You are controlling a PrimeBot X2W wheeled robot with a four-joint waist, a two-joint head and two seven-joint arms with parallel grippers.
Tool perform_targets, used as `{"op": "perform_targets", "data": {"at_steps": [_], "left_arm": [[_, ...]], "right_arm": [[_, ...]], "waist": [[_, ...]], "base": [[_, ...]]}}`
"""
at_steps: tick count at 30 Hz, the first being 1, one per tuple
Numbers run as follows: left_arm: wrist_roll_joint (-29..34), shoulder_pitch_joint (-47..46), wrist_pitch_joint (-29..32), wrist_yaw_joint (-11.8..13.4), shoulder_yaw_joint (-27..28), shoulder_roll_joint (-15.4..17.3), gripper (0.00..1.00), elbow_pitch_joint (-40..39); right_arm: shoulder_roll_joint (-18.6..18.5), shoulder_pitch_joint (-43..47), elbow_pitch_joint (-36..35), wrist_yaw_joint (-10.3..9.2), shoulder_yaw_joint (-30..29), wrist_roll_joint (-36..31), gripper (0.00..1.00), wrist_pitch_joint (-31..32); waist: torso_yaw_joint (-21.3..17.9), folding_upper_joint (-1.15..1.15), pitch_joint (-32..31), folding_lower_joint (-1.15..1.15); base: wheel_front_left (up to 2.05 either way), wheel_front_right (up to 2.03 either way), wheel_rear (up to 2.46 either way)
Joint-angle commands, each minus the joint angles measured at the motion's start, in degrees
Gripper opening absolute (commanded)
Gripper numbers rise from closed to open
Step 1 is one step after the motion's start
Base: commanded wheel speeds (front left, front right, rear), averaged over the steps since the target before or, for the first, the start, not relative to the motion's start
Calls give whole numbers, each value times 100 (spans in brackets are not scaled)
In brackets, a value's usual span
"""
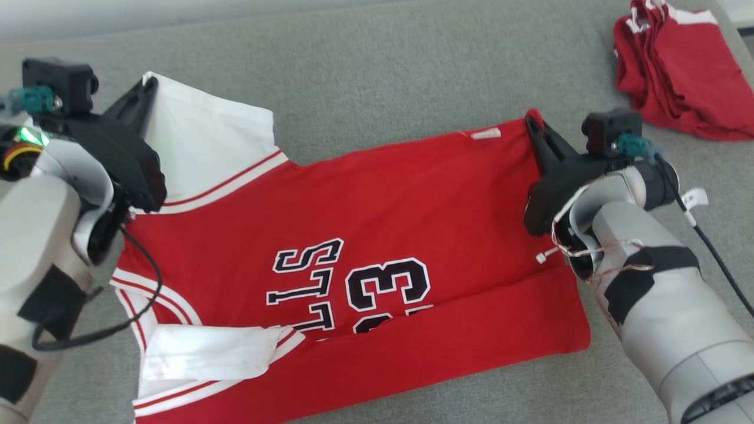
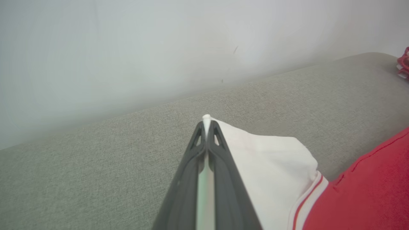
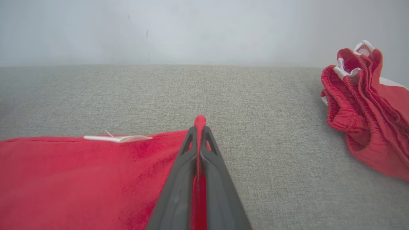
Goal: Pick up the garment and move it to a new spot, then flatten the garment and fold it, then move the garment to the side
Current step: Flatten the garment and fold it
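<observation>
The red jersey (image 1: 365, 235) lies spread in the middle of the grey fabric surface (image 1: 377, 70), with its lower edge folded up. The left hand (image 1: 147, 87) is closed on the tip of the white sleeve (image 1: 206, 141) at the upper left, and the right hand (image 1: 533, 126) is closed on the red hem corner at the upper right. I think the danger is that each hand pinches only a small point of cloth, so a quick lift may pull it free, or an uneven pull may open the lower fold or skew the jersey toward the bunched red shorts (image 1: 677, 70).
</observation>
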Motion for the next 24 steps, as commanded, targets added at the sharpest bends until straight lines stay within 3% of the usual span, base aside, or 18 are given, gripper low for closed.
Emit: {"op": "perform_targets", "data": {"at_steps": [1,10,17,24], "left_arm": [[-70,189,-173,43,43,-7,0,-111],[-159,1198,-910,440,211,184,0,-1157],[-252,2347,-1214,946,244,355,0,-2327],[-328,3420,-1412,1483,250,409,0,-3205]], "right_arm": [[-84,165,-70,-17,35,47,0,-87],[-399,842,-684,-17,-41,148,0,-246],[-690,1808,-1677,-17,-618,-147,0,-247],[-748,2907,-2611,-17,-1214,-473,0,-248]], "waist": [[114,0,-211,1],[305,0,-526,1],[527,0,-795,1],[685,0,-1025,1]], "base": [[0,0,0],[0,0,0],[0,0,0],[0,0,0]]}}
